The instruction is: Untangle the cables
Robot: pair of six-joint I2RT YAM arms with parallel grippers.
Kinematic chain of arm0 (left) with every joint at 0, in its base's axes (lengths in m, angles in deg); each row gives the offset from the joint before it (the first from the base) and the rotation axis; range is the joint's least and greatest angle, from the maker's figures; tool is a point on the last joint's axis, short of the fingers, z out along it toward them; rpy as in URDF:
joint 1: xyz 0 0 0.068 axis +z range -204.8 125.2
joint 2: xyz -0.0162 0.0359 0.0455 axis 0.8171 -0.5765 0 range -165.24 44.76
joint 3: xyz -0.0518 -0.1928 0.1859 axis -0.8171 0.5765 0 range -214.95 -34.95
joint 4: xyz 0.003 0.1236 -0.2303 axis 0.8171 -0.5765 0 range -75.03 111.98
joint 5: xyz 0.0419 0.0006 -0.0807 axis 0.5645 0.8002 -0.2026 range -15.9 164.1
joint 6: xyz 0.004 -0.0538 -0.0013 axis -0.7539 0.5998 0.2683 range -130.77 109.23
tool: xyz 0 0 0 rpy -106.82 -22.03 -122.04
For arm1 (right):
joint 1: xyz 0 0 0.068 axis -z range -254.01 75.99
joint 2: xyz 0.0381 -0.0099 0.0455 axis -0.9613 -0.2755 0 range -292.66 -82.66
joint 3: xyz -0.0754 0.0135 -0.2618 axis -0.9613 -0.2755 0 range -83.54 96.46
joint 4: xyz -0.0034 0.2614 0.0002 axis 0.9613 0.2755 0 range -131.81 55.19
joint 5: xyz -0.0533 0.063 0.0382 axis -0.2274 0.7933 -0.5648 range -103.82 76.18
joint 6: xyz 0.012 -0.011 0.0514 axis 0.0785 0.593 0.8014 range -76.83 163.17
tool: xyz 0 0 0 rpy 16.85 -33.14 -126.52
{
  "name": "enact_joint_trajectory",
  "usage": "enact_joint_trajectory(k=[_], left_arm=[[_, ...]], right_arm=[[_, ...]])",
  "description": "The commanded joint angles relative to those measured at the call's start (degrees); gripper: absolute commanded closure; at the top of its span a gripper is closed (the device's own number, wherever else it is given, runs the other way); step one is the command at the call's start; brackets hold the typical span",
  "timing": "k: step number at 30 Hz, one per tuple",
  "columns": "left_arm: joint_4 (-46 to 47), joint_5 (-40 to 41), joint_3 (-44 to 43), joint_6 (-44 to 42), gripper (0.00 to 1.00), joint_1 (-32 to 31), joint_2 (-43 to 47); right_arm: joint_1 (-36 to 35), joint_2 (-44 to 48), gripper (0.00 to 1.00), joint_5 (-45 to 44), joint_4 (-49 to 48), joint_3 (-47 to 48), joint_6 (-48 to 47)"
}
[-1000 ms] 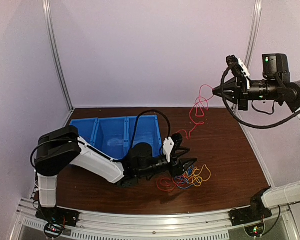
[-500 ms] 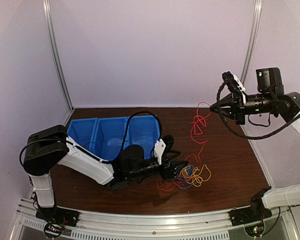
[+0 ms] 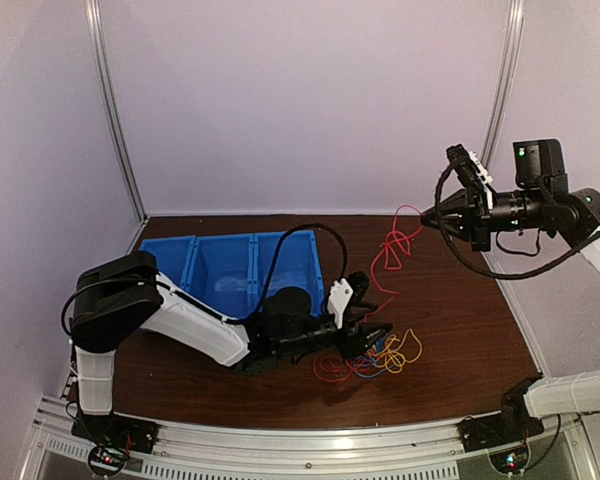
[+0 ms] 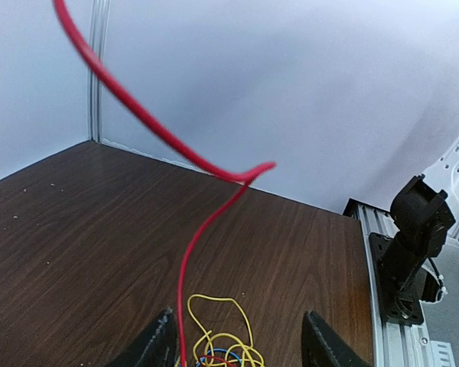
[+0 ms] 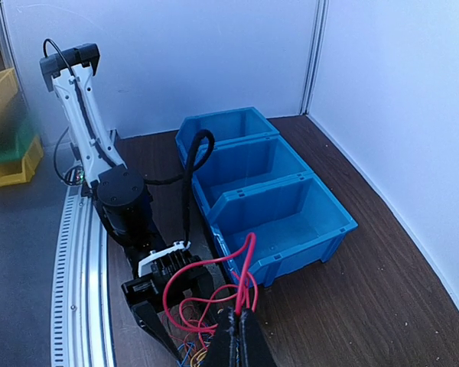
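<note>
- My right gripper (image 3: 427,216) is pinching the red cable (image 3: 384,252) tight, up far right.
- The cable's running down near-left into the knot (image 3: 388,354), near middle.
- My left gripper (image 3: 377,336) is sitting part open right at it, way nearer.

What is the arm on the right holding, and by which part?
The right gripper pinches the red cable at its raised top part.

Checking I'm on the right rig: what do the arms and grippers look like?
The left arm and right arm have white shells, black joints and looping black cables. The left gripper is black with a white plate; the right gripper is black and tapered.
</note>
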Motion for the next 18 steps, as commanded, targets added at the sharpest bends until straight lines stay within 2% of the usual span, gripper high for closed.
enact_joint_trajectory(k=[1, 4, 7, 10, 12, 16, 18], left_arm=[[2.33, -5.19, -1.68, -1.07, 0.46, -0.12, -2.15], [1.52, -4.73, -2.05, -0.48, 0.58, -0.13, -2.78], [2.32, -3.67, -1.19, 0.24, 0.74, -0.13, -2.7], [2.74, -2.85, -0.53, 0.36, 0.78, -0.12, -2.46], [3.28, -2.24, -0.07, 0.46, 0.78, -0.01, -2.31], [4.12, -3.95, -0.06, 0.58, 0.58, -0.05, -2.3], [4.58, -4.49, -0.13, 0.84, 0.53, -0.05, -2.35]], right_arm=[[0.56, 1.34, 1.0, 1.42, -1.57, 0.1, 1.21], [0.78, 1.59, 1.0, 1.42, -1.74, -0.22, 1.2], [1.06, 1.83, 1.0, 1.4, -1.84, -0.43, 1.35], [1.46, 2.19, 1.0, 1.8, -2.19, -0.6, 1.79], [1.65, 2.29, 1.0, 2.21, -2.43, -0.75, 2.14], [1.96, 2.3, 1.0, 2.57, -2.67, -0.87, 2.28], [2.05, 2.3, 1.0, 2.79, -2.84, -0.93, 2.5]])
